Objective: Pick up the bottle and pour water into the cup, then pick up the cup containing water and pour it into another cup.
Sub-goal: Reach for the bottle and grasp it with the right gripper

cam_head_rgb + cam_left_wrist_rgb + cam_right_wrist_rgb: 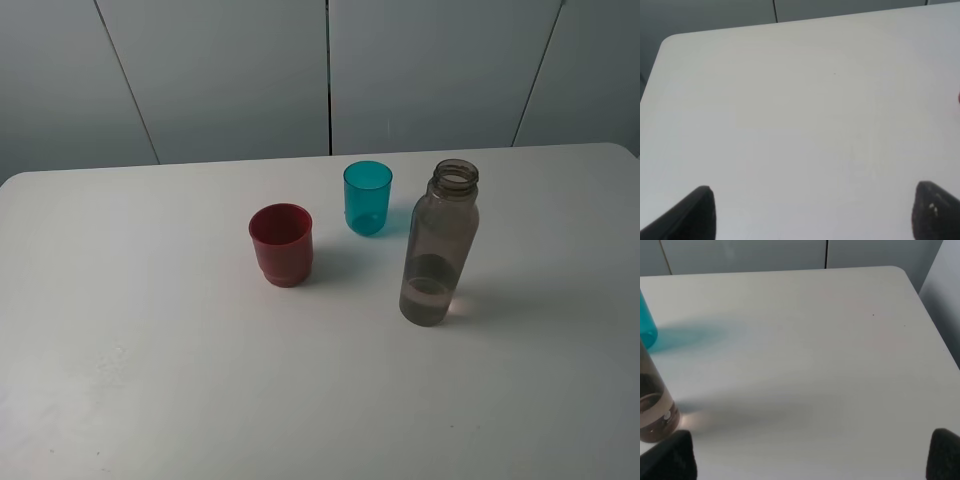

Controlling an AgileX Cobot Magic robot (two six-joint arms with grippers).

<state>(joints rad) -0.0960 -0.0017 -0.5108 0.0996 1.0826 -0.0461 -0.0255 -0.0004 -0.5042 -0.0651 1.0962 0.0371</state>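
Three vessels stand untouched on the white table (150, 380): the bottle (440, 245), water low inside, right of the cup (367, 198) and another cup (281, 245). Left gripper (815, 215) and right gripper (807, 460) gape wide, empty; every pour apparently remains.

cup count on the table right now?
2. The red cup sits near the middle. The teal cup stands behind it to the right, apart from it, just left of the bottle. None appears hidden.
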